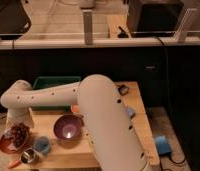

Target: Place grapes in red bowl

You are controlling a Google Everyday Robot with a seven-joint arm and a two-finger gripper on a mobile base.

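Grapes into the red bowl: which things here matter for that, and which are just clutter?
Job:
- grapes, lying in the bowl
- red bowl
- gripper, just above the grapes

Lying about:
- purple bowl
- green tray
- blue cup
- metal cup

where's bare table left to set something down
Free patches: the strip between the green bin and the purple bowl, and the table edge right of the arm. Crowded: the front left corner, where the red bowl with grapes, under the gripper, meets a blue cup.
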